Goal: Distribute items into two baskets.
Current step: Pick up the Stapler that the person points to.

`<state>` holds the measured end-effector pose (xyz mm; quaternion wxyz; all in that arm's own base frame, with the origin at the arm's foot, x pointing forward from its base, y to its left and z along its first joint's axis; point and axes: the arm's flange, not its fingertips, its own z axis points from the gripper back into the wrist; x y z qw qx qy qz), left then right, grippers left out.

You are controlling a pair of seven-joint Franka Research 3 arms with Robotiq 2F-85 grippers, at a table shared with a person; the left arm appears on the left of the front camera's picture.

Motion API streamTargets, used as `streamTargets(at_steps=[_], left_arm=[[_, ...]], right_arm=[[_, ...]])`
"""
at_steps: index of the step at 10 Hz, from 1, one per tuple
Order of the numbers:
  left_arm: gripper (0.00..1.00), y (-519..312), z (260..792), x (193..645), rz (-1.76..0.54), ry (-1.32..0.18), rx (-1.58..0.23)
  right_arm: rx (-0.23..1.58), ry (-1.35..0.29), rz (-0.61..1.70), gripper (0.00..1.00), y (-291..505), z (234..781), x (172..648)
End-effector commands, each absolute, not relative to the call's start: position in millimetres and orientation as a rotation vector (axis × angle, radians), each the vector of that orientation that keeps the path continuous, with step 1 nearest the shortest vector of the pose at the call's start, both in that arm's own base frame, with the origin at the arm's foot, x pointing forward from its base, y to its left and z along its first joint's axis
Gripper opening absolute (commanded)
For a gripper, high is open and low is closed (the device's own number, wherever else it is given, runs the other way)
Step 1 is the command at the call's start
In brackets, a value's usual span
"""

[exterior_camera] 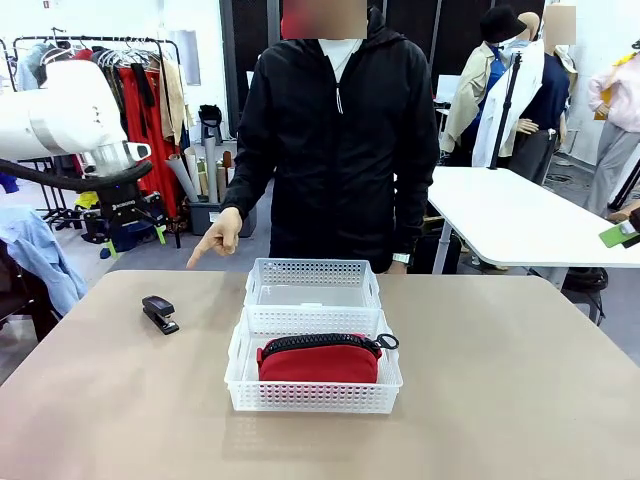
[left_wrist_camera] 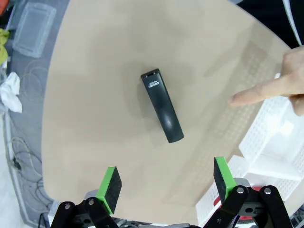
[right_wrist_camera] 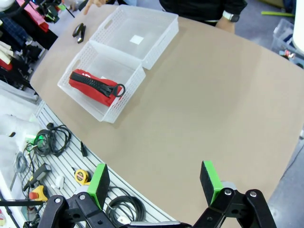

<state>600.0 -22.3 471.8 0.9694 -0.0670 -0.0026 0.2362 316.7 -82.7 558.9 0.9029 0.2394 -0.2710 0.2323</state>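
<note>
Stapler [left_wrist_camera: 161,105] lies at twelve o'clock from the left gripper [left_wrist_camera: 165,173] in its wrist view, long axis eleven-to-five. Its jaws stand apart and empty, and it looks the nearer gripper.

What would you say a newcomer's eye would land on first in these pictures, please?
Probably the red pouch, lying in the white basket nearer the robot. Next, the person's hand pointing down near the far edge of the table, and the black stapler lying left of that basket, with the open left end effector above it.
</note>
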Motion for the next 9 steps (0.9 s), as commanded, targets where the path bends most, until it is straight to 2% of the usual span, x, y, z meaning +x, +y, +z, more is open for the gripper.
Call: streamTargets(at_steps=[1, 9], left_arm=[[1.00, -24, 466, 614, 0.527, 0.026, -0.120], [1.00, -33, 407, 625, 0.633, 0.079, -0.087]], right_arm=[[0.492, -0.559, 0.482, 1.00, -82, 561, 317], [0.492, -0.559, 0.482, 1.00, -82, 561, 317]])
